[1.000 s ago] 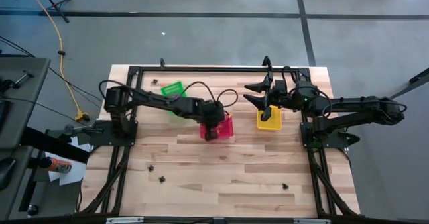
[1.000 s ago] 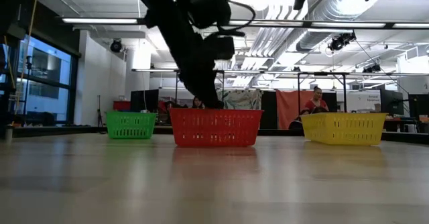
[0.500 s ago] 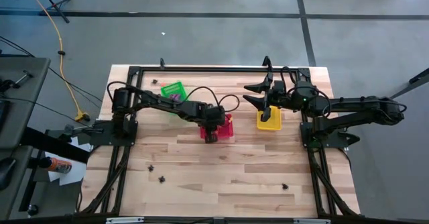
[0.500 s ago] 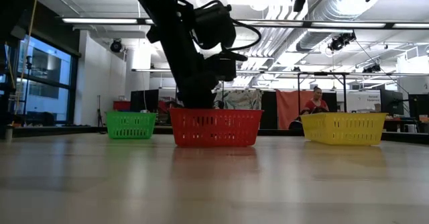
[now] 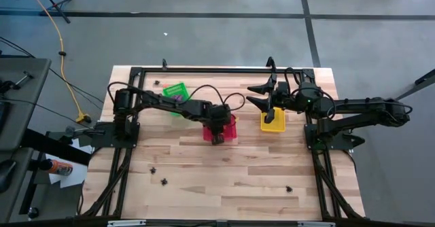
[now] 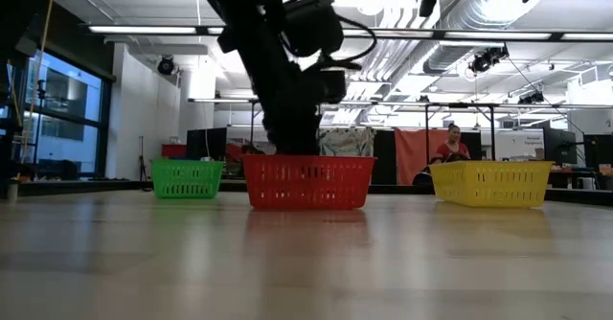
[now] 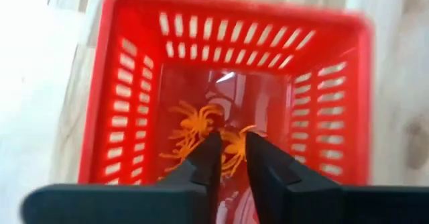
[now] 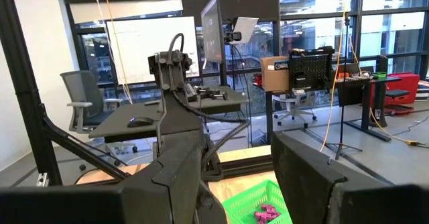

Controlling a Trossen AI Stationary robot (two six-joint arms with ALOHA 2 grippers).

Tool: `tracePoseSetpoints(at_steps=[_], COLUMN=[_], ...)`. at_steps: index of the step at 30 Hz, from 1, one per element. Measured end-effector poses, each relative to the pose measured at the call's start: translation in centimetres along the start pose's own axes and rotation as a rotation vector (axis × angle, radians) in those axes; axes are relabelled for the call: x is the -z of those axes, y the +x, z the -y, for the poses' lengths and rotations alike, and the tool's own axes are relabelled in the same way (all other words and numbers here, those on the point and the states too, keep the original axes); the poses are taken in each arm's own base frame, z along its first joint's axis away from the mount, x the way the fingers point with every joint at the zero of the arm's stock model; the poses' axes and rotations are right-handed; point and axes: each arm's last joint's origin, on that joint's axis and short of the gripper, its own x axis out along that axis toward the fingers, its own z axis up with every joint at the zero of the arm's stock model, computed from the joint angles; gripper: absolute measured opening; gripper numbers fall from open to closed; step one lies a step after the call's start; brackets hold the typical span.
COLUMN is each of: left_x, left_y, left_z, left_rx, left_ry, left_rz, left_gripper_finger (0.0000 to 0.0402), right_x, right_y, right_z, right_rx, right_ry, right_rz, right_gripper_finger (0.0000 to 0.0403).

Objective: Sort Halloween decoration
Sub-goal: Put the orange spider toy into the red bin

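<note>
My left gripper (image 5: pixel 217 133) hangs over the red basket (image 5: pixel 232 128), fingers pointing down into it, a small gap between them (image 7: pixel 232 160). Orange spider trinkets (image 7: pixel 201 127) lie on the basket's floor below the fingertips; nothing shows between the fingers. My right gripper (image 5: pixel 262 91) is raised near the yellow basket (image 5: pixel 274 125), open (image 8: pixel 238 177), pointing level toward the table's left. Purple trinkets (image 8: pixel 265 212) lie in the green basket (image 5: pixel 177 91). Black trinkets (image 5: pixel 154 167) (image 5: pixel 163 181) (image 5: pixel 288 188) rest on the bare wood near the table's near edge.
The three baskets stand in a row across the table's far half: green (image 6: pixel 187 178), red (image 6: pixel 306 183), yellow (image 6: pixel 490 183). A black metal frame (image 5: pixel 204 69) runs round the table. Another small dark trinket (image 5: pixel 155 83) lies beside the green basket. A person (image 6: pixel 450 148) sits beyond the table.
My left arm has swayed above the red basket, and its wrist ends slightly farther toward the table's right. Its fingers stay pointing down into the basket. The baskets and the right arm have kept still.
</note>
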Motion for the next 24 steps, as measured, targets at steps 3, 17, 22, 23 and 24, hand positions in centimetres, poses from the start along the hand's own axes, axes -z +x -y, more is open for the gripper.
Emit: tracePoseSetpoints(at_steps=[3, 17, 22, 23, 24], left_x=[-0.7, -0.6, 1.3, 1.8, 2.3], left_y=[-0.6, -7.0, -10.8, -11.5, -12.2], left_z=[0.1, -0.7, -0.4, -0.4, -0.3], left_rx=[0.004, -0.017, -0.032, -0.032, -0.027], left_ry=[0.000, -0.091, -0.163, -0.175, -0.187], left_rz=[-0.011, -0.046, 0.200, 0.256, 0.312], left_gripper_finger=[0.0090, 0.0165, 0.0162, 0.0162, 0.0162], right_x=[0.0, 0.0, 0.0, 0.0, 0.0], right_y=[0.0, 0.0, 0.0, 0.0, 0.0], right_z=[0.0, 0.0, 0.0, 0.0, 0.0], right_rx=[-0.001, -0.001, -0.002, -0.002, -0.001], right_ry=[0.000, 0.000, 0.000, 0.000, 0.000], right_rz=[0.000, 0.000, -0.001, -0.002, -0.003], right_gripper_finger=[0.0176, 0.0176, 0.0176, 0.0176, 0.0176])
